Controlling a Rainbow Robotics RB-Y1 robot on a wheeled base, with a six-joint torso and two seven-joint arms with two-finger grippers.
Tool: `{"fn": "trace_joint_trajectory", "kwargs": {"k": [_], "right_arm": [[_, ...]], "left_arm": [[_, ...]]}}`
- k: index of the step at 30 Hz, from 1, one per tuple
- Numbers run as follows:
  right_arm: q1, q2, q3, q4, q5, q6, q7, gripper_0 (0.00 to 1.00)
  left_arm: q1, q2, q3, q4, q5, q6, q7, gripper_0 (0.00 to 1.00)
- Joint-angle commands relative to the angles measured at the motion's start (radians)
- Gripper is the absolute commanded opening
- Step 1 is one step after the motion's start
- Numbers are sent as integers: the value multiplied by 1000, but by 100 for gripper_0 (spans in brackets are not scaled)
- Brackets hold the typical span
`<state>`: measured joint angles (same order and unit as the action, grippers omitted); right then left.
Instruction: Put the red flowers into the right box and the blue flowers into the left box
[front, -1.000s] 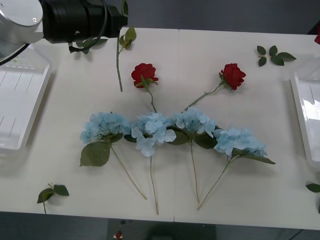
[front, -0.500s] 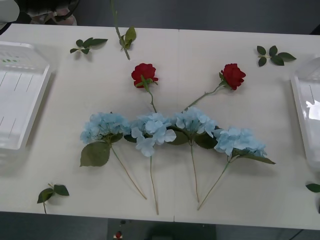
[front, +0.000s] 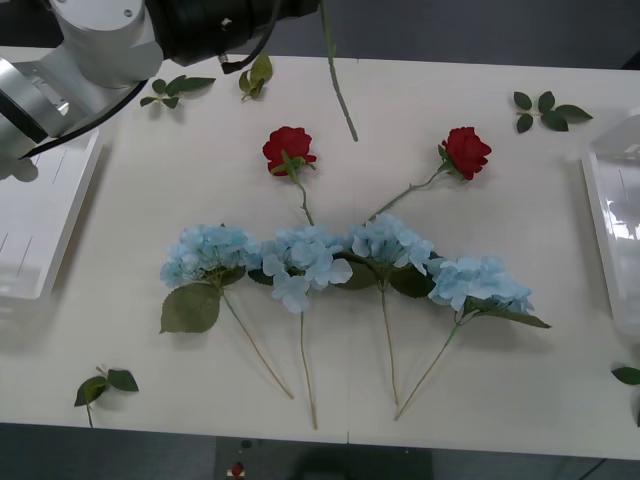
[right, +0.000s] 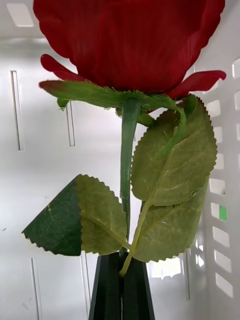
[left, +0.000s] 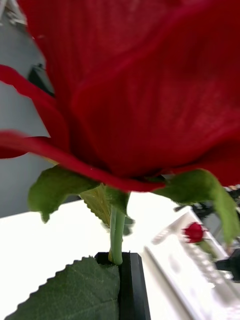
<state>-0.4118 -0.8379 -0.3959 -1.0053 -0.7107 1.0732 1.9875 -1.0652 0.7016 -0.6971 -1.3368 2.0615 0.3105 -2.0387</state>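
Two red flowers (front: 288, 148) (front: 466, 150) lie on the white table, and the blue flowers (front: 340, 258) lie in a row in front of them. My left arm (front: 100, 50) reaches in at the far left. My left gripper (left: 117, 257) is shut on the stem of a red rose (left: 140, 85), and that stem (front: 336, 80) hangs above the table. My right gripper (right: 121, 260) is shut on another red rose (right: 130, 40), held upright inside the slotted-walled right box (right: 30, 210). That rose (left: 194, 231) and box (left: 170, 255) also appear far off. The left box (front: 30, 230) sits at the left edge.
The right box (front: 612, 220) shows at the table's right edge. Loose green leaf sprigs lie at the far left (front: 178, 88), far right (front: 548, 108), near left (front: 105, 385) and near right (front: 628, 375). The table's front edge runs just below the hydrangea stems.
My left arm has swung back in at the top left, and the stem hanging from it has moved right, from above the left rose towards the middle of the table.
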Motion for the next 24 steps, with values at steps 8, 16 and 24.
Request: {"fn": "trace_joint_trajectory", "kwargs": {"k": [8,16,24], "right_arm": [[-16,-35,77,51,-23,-122,31,5],[-15,-35,77,33,-72,-114,57,100],[-16,-35,55,-62,-122,1,93,100]], "left_arm": [[-87,-212,14,-13,-50,-30,-26,0],[-90,-303,14,-9,-64,-30,-26,0],[-88,-356,-4,7,-57,-30,-24,0]]}}
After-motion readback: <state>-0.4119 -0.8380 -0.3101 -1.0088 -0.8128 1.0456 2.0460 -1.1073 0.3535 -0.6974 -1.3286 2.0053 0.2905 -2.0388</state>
